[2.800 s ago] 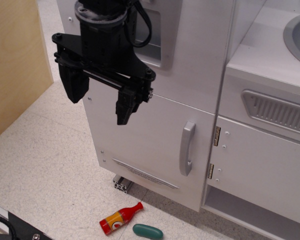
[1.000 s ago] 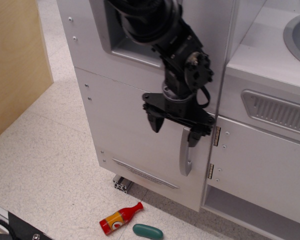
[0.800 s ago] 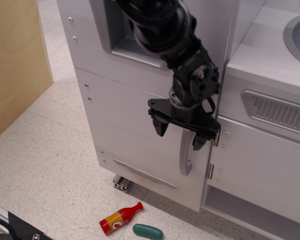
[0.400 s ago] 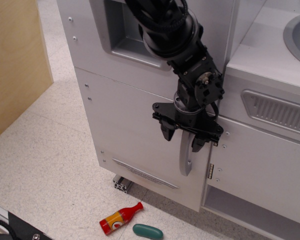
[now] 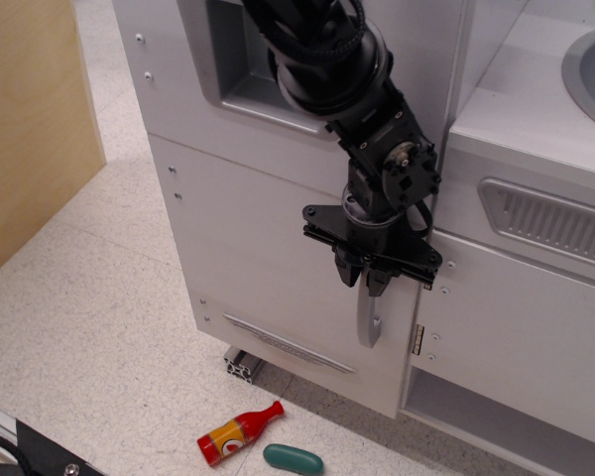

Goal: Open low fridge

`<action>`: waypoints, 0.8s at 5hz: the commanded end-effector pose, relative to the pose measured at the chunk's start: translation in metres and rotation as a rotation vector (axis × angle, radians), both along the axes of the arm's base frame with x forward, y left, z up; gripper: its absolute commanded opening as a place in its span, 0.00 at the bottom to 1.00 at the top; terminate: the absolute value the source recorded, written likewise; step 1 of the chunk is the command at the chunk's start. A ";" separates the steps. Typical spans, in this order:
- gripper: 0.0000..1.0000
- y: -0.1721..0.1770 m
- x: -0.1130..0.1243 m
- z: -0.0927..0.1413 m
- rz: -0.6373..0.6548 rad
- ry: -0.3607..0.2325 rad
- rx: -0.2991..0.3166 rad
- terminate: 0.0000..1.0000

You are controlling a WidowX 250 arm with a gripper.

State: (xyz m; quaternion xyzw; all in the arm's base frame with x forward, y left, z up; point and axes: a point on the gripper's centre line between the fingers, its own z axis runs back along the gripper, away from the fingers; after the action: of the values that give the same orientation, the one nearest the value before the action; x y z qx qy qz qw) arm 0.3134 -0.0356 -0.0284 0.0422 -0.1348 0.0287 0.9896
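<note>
At the far left stands a light wooden panel, and beside it a speckled pale floor runs toward the white toy kitchen. On that floor, near the bottom centre, lie a small red toy bottle with a yellow label and, just beside it to the right, a green oblong piece. Above them rises the low fridge, a large flat white door with a thin horizontal vent strip near its lower edge; the door sits flush with the cabinet and shows no gap along its right edge, so it appears closed. Above the door, a recessed grey dispenser niche is partly hidden by the black robot arm, which reaches down from the top. The gripper sits at the top of the vertical silver handle, its two black fingers drawn close together around the bar, apparently clamped on it. To the right is a separate white cabinet door with small hinges, and above it a grey vent panel and part of a sink. By the look of it, the reach and grasp are done; pulling the door open on its hinges is what remains.
</note>
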 end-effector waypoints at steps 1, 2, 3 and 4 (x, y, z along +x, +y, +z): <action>0.00 0.008 -0.021 0.015 -0.056 -0.038 0.017 0.00; 0.00 0.021 -0.043 0.023 -0.092 -0.037 0.037 0.00; 1.00 0.034 -0.055 0.047 -0.122 -0.004 0.074 0.00; 1.00 0.045 -0.059 0.069 -0.092 0.026 0.024 0.00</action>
State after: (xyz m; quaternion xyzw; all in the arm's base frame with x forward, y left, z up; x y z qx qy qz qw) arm 0.2444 0.0074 0.0293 0.0457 -0.1003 -0.0150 0.9938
